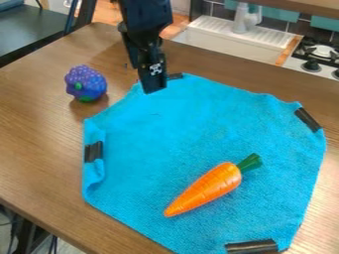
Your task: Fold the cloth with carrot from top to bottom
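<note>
1. Gripper (155,88): can't tell whether it's released or clenched. Can't confirm a grasp on anything either.
2. Its tip end sits over the upper-left part of the cloth (192,134) in the view, just beside the top black patch (175,76). Contact with the fabric: can't tell from this angle.
3. Arm pose: black arm (144,17) comes in from the top edge, left of center. Gripper hangs down, close to vertical, with a slight lean so the lower end is a bit further right. A black-and-white marker is on its lower part.
4. Cloth: blue, spread out on the wooden table (39,119), mostly flat. Left edge is curled over near the left black patch (93,152). More black patches at the right black corner (308,120) and along the bottom edge (252,246).
5. Carrot (208,188): lying on its side on the cloth, lower half, right of center. Orange tip points lower left, green top points upper right. Well apart from the gripper.
6. Purple toy (85,83): bumpy, with green spots, on the table left of the gripper, off the cloth.
7. Background: white sink (228,42) with faucet (245,19) behind the table, part of a stove (321,52) at the upper right.
</note>
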`<act>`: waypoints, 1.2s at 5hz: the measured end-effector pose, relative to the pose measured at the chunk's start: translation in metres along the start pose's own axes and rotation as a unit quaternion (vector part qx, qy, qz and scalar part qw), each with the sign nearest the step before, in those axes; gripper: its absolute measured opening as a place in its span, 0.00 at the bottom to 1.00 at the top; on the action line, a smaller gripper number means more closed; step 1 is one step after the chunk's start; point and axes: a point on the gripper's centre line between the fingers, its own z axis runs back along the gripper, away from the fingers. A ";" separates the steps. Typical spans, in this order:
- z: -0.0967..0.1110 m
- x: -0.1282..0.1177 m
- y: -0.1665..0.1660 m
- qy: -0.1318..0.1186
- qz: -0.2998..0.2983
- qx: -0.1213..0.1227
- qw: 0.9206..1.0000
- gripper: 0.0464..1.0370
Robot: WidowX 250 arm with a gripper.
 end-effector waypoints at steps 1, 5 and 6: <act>-0.014 0.005 0.017 0.002 -0.024 0.046 0.999 0.96; -0.064 0.050 0.085 0.004 0.030 0.122 0.992 0.96; -0.075 0.047 0.088 0.014 0.033 0.122 0.992 0.96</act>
